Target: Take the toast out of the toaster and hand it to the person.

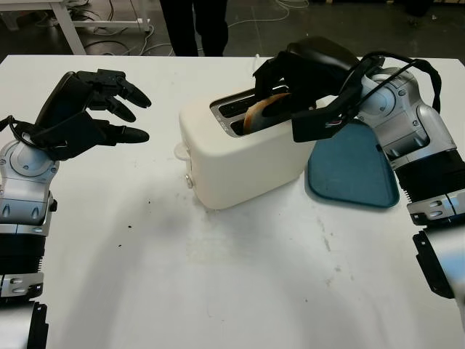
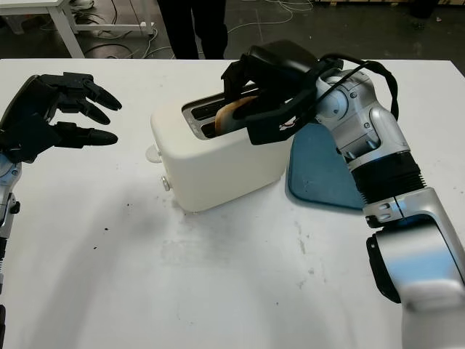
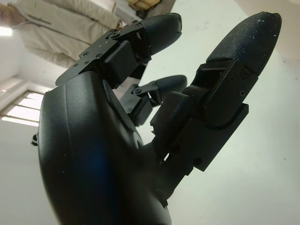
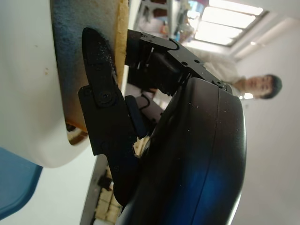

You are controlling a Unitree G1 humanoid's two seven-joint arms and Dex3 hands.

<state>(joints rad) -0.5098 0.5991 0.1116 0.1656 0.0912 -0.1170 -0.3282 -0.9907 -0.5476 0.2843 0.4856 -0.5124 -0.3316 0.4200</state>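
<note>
Toast [image 1: 256, 114] in the toaster [image 1: 240, 160] slot was pinched by the right hand [image 1: 305, 80]; left hand [image 1: 87, 109] hovered wide, far left.

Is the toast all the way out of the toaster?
No, the toast sits partly in the toaster slot, with the right hand closed around it.

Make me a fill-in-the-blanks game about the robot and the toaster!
1. The right hand is closed around the ____ sticking out of the toaster.
2. The tray lying beside the toaster is ____ in colour.
3. The left hand is open above the table and holds ____.
4. The toaster's colour is ____.

Missing words: toast; blue; nothing; white
</note>
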